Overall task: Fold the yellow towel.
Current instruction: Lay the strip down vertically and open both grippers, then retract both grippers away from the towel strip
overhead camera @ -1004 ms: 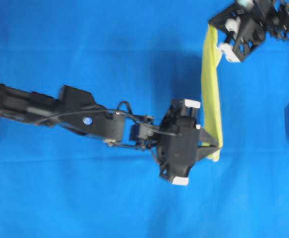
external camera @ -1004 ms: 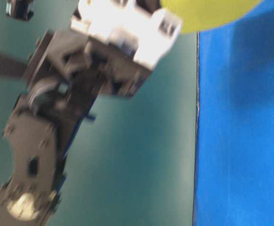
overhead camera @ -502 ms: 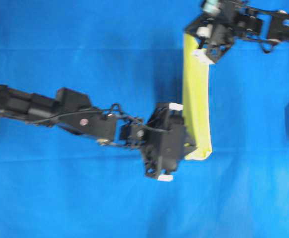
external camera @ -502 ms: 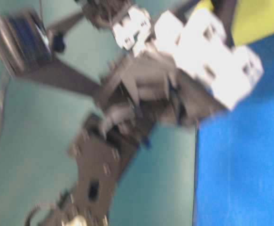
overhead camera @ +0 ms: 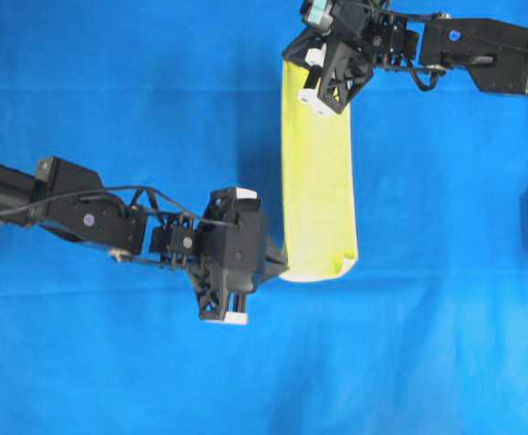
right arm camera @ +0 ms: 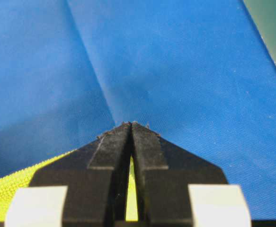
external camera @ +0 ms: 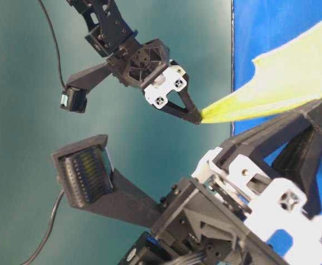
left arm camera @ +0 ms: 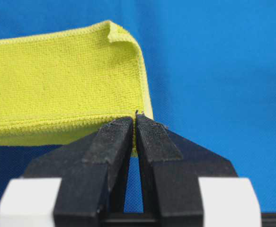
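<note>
Left gripper (overhead camera: 277, 263), jaws clamped on a corner of the yellow towel (overhead camera: 318, 190); right gripper (overhead camera: 292, 65), jaws pinched on the far corner. Towel is stretched between them above the blue surface (overhead camera: 110, 362). Risk: thin edge grips slipping under tension, dropping the fold crooked.

plain yellow towel (overhead camera: 316, 172) over solid blue table cover (overhead camera: 137, 82).
</note>
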